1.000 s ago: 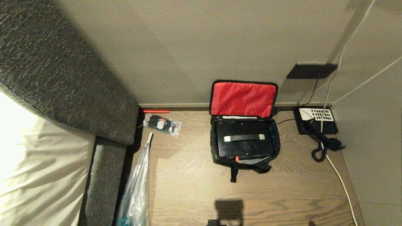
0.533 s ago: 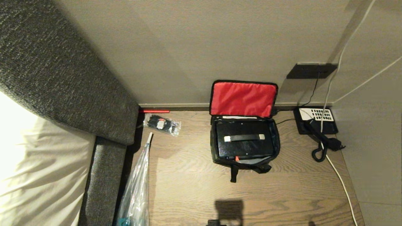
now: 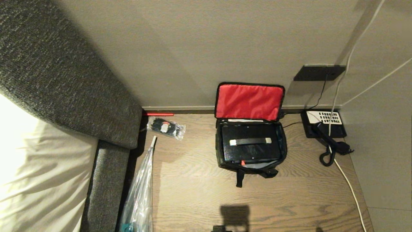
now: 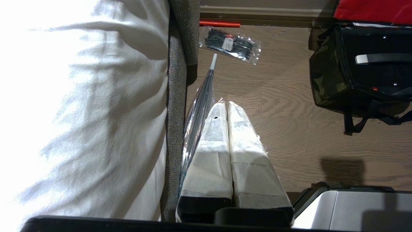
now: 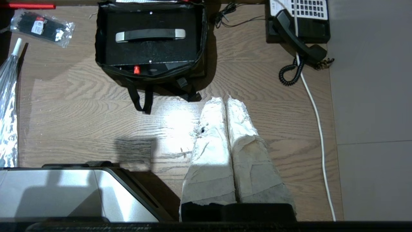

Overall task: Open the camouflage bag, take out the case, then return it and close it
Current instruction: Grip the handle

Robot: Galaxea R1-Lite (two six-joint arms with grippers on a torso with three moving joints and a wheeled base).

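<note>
The camouflage bag (image 3: 220, 151) stands open on the wooden floor by the wall. Its red-lined lid (image 3: 248, 101) leans back against the wall. Inside lies the black case (image 3: 250, 149), its handle facing up. The bag (image 4: 326, 80) and the case (image 4: 379, 72) also show in the left wrist view, and the bag (image 5: 146, 72) and case (image 5: 151, 50) in the right wrist view. My left gripper (image 4: 225, 104) hangs shut and empty over the floor beside the bed, well short of the bag. My right gripper (image 5: 224, 100) is shut and empty, well short of the bag and to its right. Neither arm shows in the head view.
A black telephone (image 3: 323, 125) with a coiled cord sits right of the bag, and a white cable (image 3: 349, 187) runs along the floor. A clear packet of black items (image 3: 165, 128) and a plastic-wrapped umbrella (image 3: 141, 187) lie to the left, by the grey bed frame (image 3: 64, 80).
</note>
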